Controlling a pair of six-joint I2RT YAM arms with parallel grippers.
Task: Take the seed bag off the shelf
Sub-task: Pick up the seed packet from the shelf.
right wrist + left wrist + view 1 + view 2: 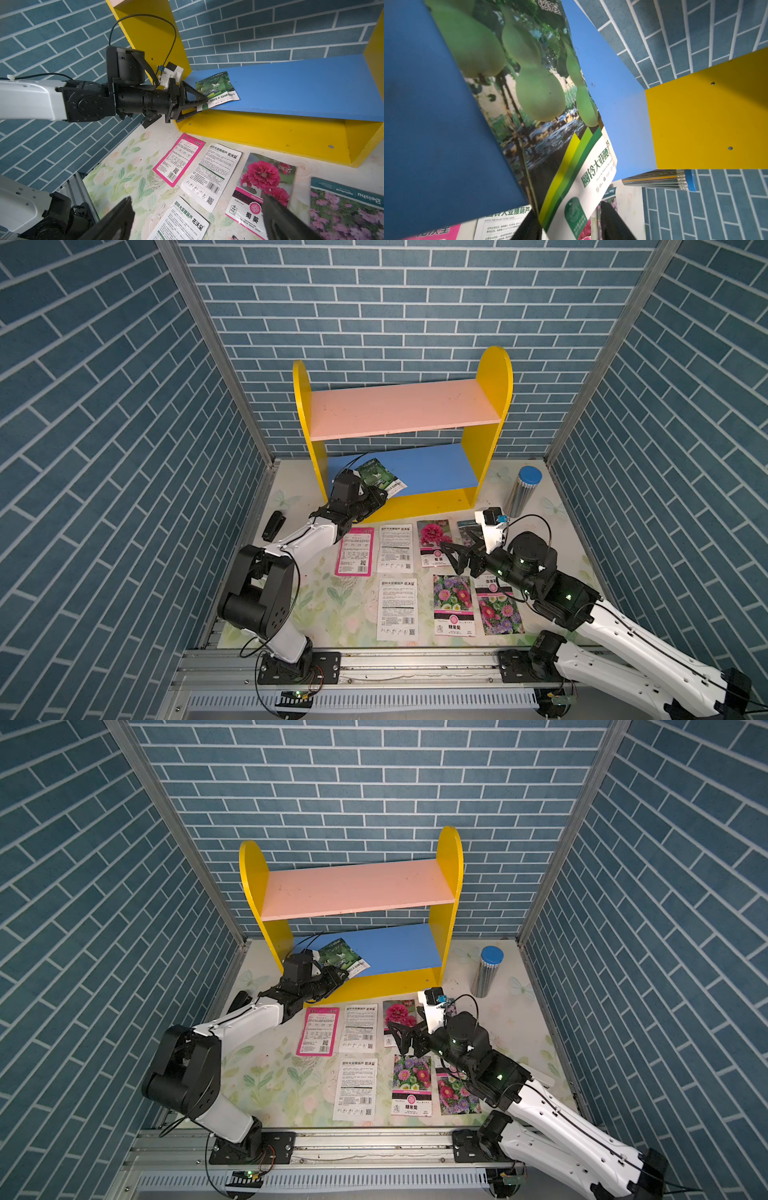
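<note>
1. The right gripper (451, 559) is nearest the front. Its jaws are spread wide and hold nothing as it hovers above the table (316, 605).
2. Flat packets lie on the table below those jaws.
   - One with a crimson bloom (264, 178) reads "HOLLYHOCK", "蜀葵" and "花沃呈".
   - A purple-flowered packet (349, 207) just beside it reads "Beishu Agricultural".
   - On its other side, a white packet (212, 172) is headed "圆铃大亚腰葫芦 花沃呈" and carries a barcode.
   - Next to that is a pink-edged packet (178, 160), whose print is too fine to read.
3. Farther back, the left gripper (202, 102) is at the shelf's front edge with one jaw above the other. The jaws are partly closed around the seed bag's near corner. Whether they actually pinch it, I cannot tell.
4. The seed bag (216, 87) is flat and glossy.
   - It shows pale green bottle gourds above a white band with yellow and green stripes.
   - The green lettering reads "圆铃大亚腰", and the rest is cut off.
   - It lies askew on the blue board (291, 87), at the end next to the left jaws, with its corner overhanging between them.
5. The shelf (494, 377) has yellow round-topped sides and a yellow base. A pink board (403, 408) sits above the left jaws.
6. Beyond the right jaws, a clear tube of pencils with a blue lid stands upright beside the shelf.
</note>
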